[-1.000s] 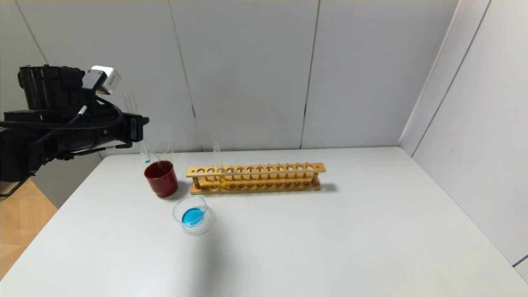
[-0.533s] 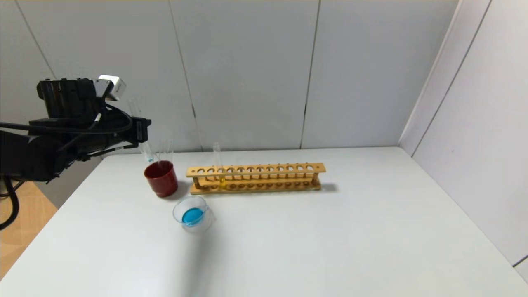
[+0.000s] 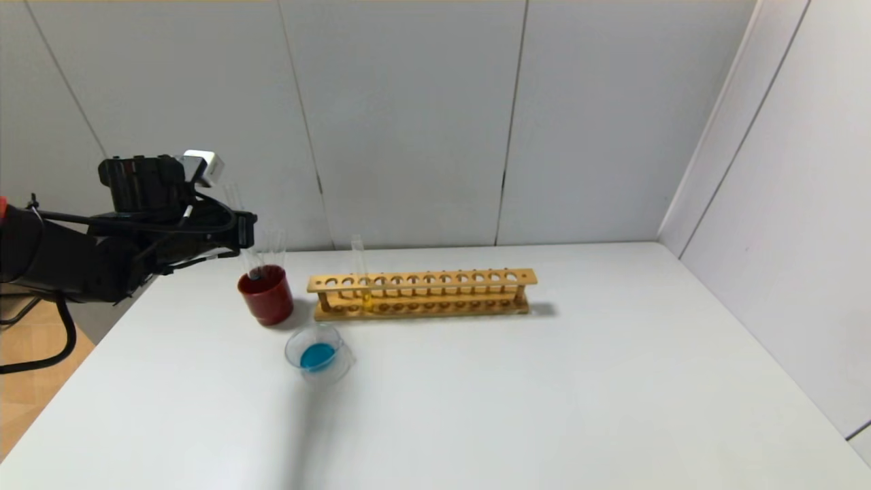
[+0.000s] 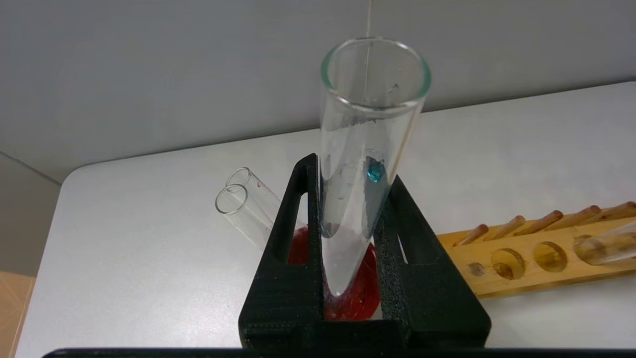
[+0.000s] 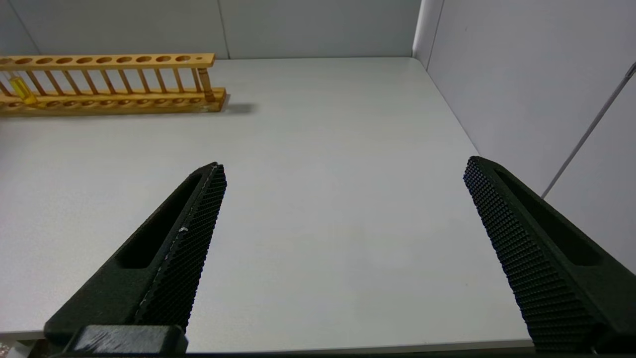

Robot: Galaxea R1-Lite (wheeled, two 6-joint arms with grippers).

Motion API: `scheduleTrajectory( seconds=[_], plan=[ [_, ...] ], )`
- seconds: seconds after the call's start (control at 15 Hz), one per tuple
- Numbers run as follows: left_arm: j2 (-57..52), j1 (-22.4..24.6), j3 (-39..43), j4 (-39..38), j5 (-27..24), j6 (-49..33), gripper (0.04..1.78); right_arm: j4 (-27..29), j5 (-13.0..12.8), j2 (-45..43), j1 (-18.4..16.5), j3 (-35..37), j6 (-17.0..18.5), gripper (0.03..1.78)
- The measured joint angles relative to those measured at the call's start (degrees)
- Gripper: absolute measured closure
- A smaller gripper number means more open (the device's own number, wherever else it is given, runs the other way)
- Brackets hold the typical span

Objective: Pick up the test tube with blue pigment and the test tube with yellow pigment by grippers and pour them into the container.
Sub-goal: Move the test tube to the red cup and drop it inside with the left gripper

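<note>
My left gripper [image 3: 246, 231] is shut on the test tube with blue pigment [image 4: 370, 124]. The tube is upright and nearly empty, with only a blue drop on its inner wall. Its rounded bottom sits at the mouth of the dark red cup [image 3: 265, 296]. The container [image 3: 318, 354] holds blue liquid and stands in front of the cup. The test tube with yellow pigment [image 3: 358, 269] stands in the wooden rack [image 3: 422, 292], near its left end; it also shows in the right wrist view [image 5: 22, 89]. My right gripper [image 5: 345, 166] is open and empty over bare table.
Two plain clear tubes [image 4: 243, 204] lean in the red cup [image 4: 360, 298], beside the held tube. The rack [image 4: 536, 253] runs to the right of the cup, along the back of the white table [image 3: 544, 395]. Grey walls stand behind and on the right.
My left gripper has moved right and down with the tube. The tube's bottom has come from above the red cup down to its mouth.
</note>
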Motion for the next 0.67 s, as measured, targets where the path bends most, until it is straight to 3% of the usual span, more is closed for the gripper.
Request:
scheduleTrajectory(
  seconds=[0.67],
  plan=[
    [2.6, 1.0, 1.0, -0.7, 0.1, -0.3, 1.48, 0.0, 0.0, 0.0, 0.0, 0.0, 0.0, 0.06]
  ],
)
